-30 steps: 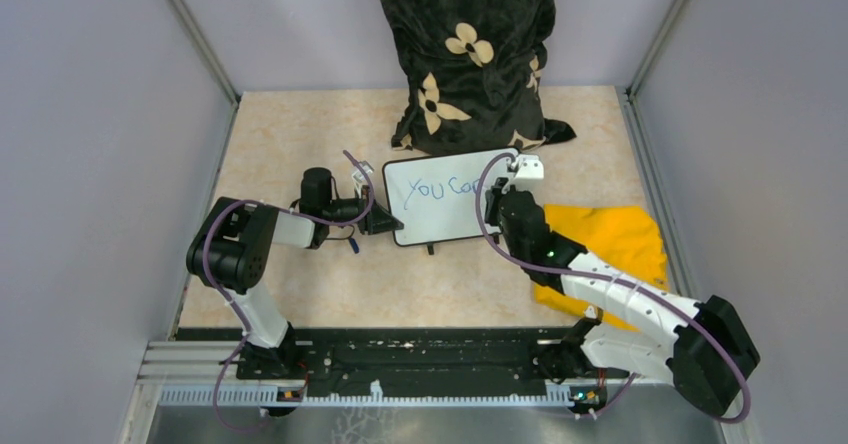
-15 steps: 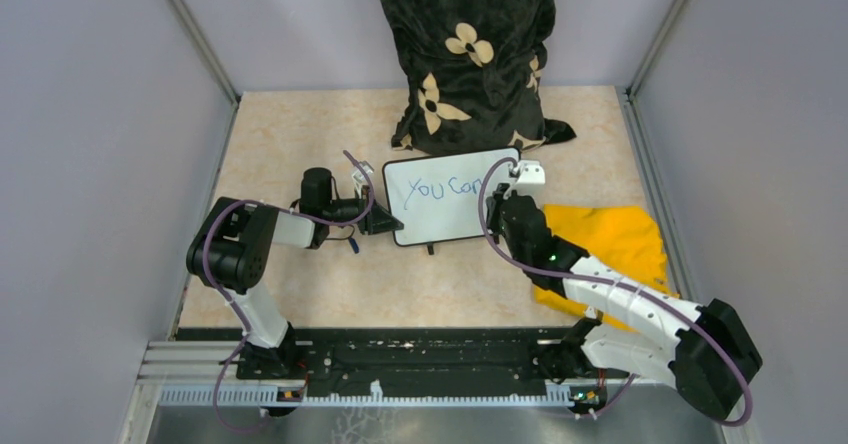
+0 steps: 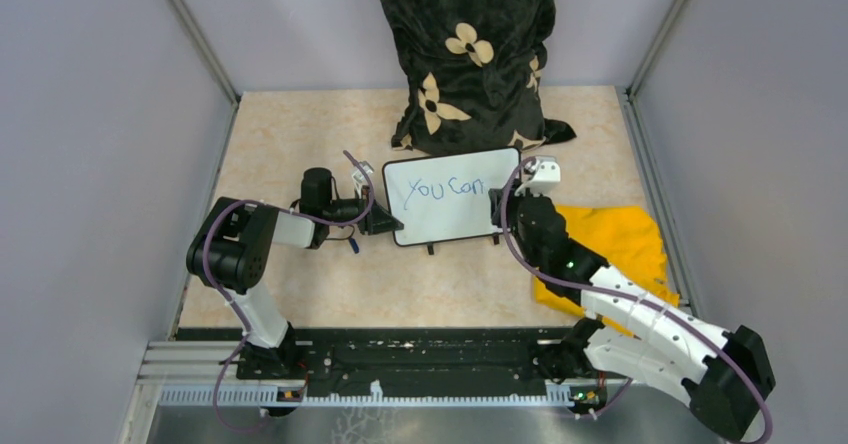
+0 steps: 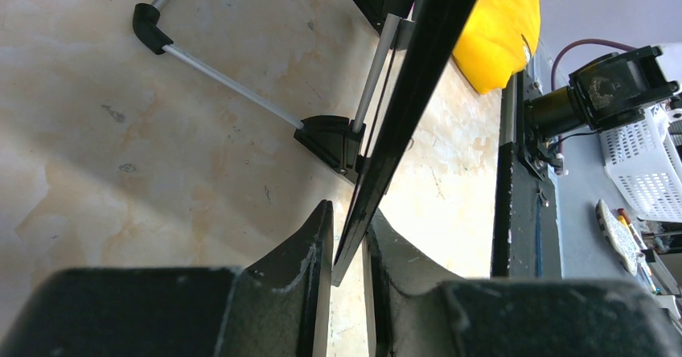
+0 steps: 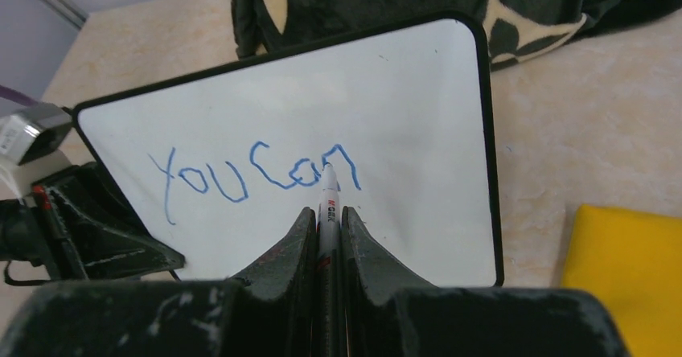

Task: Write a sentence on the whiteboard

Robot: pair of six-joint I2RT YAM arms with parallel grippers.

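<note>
The whiteboard (image 3: 447, 197) stands mid-table just near of the flowered cushion (image 3: 470, 54), its left edge pinched by the left gripper (image 4: 350, 216), while the right gripper (image 5: 326, 212) clenches a marker (image 5: 329, 192) at the unfinished sentence (image 5: 257, 176); pressing too hard could tilt the board back and break the stroke.
</note>
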